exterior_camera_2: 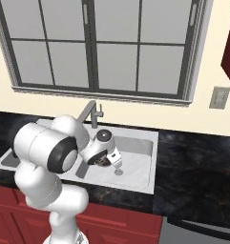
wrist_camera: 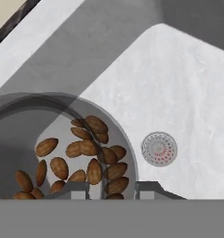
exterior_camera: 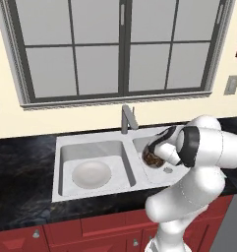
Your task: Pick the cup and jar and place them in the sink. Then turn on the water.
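My gripper (wrist_camera: 111, 190) is shut on the jar (wrist_camera: 62, 148), a round clear glass jar with brown almond-like pieces inside, gripping it at its rim. The jar (exterior_camera: 152, 158) hangs over the right basin of the light grey double sink (exterior_camera: 90, 140), just left of the round drain (wrist_camera: 159, 148). In the right base view the jar (exterior_camera_2: 100, 161) sits under the hand, with the gripper (exterior_camera_2: 109, 159) pointing down into the basin of the sink (exterior_camera_2: 135, 131). The cup and the water are out of view.
A grey metal faucet (exterior_camera: 126, 118) stands at the sink's middle back, close behind the hand. A round white dish (exterior_camera: 91, 174) lies in the left basin. Black stone counter (exterior_camera_2: 197, 162) runs on both sides, with red cabinets below and a window behind.
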